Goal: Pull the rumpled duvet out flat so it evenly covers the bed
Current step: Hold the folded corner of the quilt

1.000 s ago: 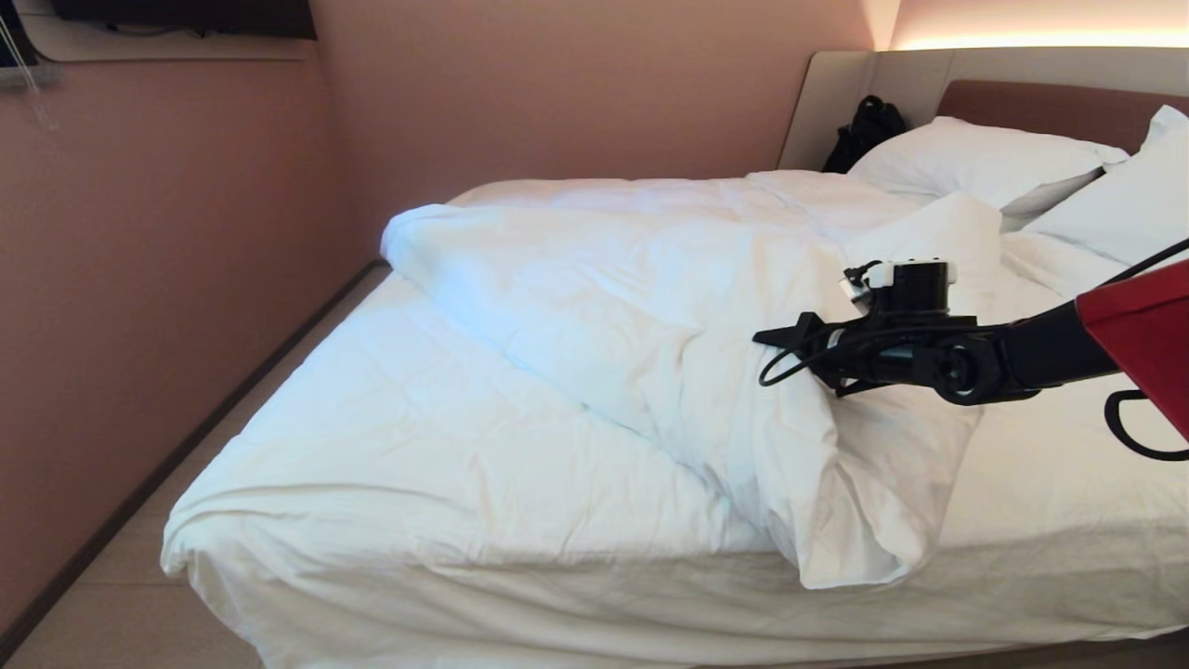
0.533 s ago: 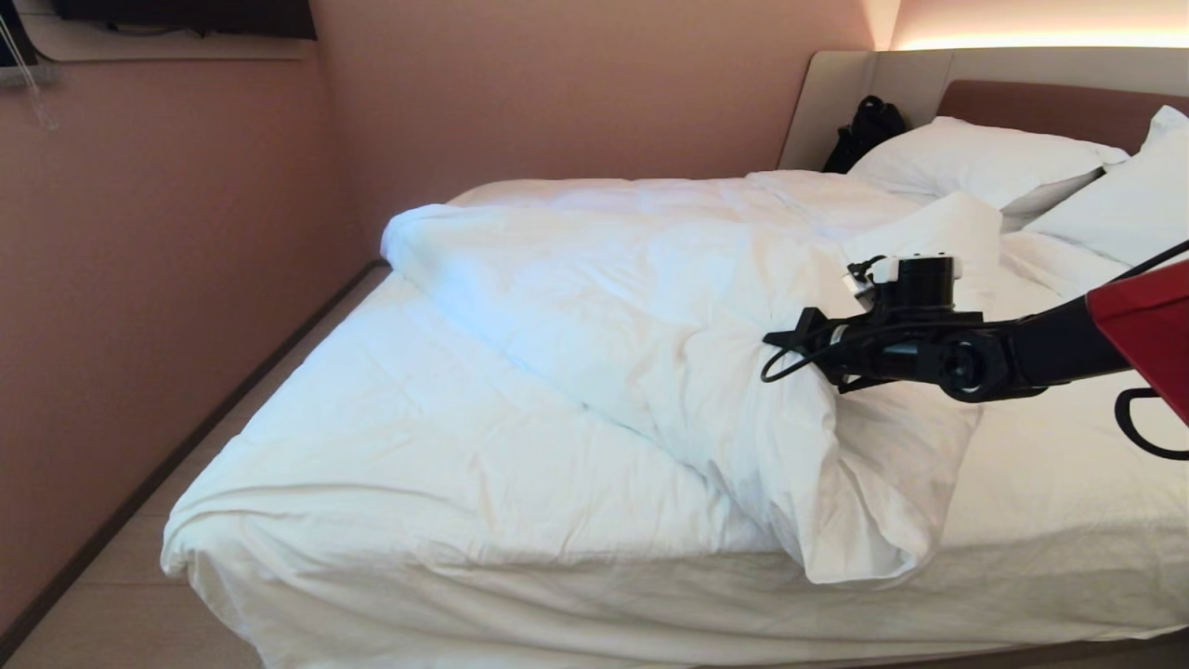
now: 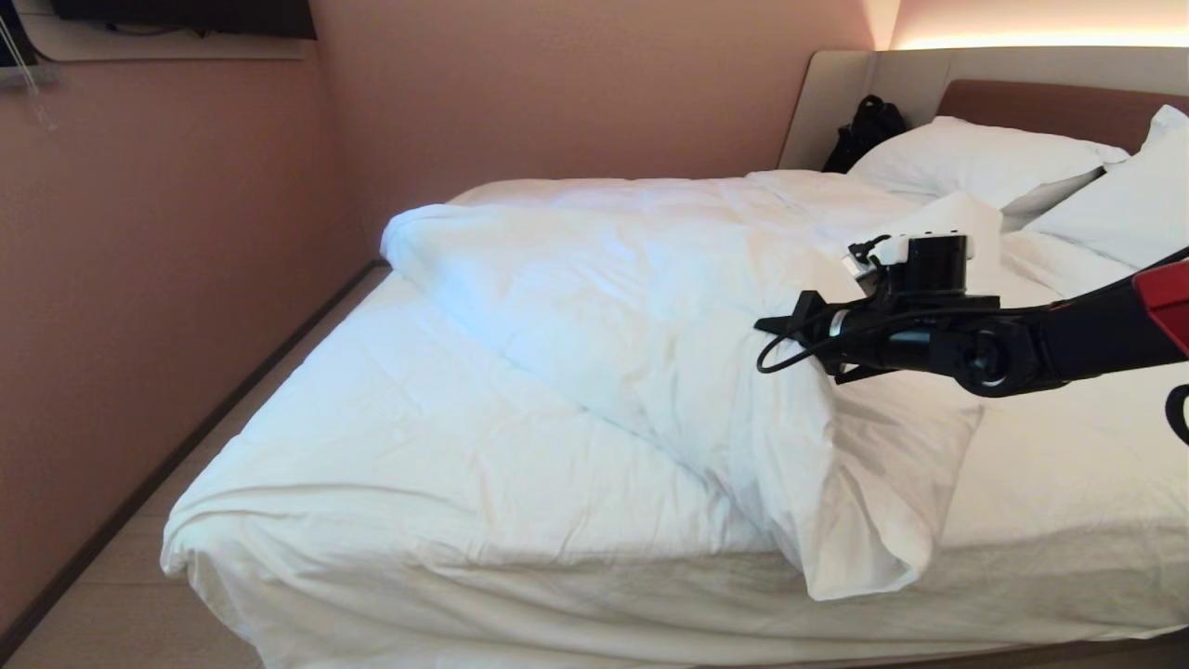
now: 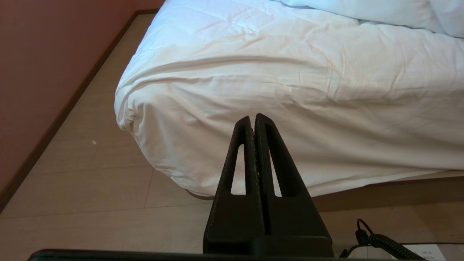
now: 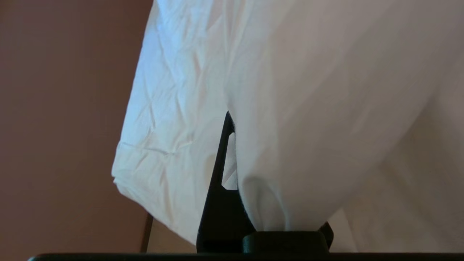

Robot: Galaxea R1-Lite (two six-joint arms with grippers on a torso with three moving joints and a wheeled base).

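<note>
Where the head view hides its fingertips at centre right, the right gripper point(image 5: 235, 174) is clamped on the duvet point(image 3: 650, 334) in its wrist view. The left gripper point(image 4: 255, 121), unseen from the head, is closed and empty near the bed point(image 4: 362, 181).

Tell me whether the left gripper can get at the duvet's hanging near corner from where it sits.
Probably yes: the left gripper is shut, low before the bed, and nothing blocks the duvet corner hanging at the near edge.
</note>
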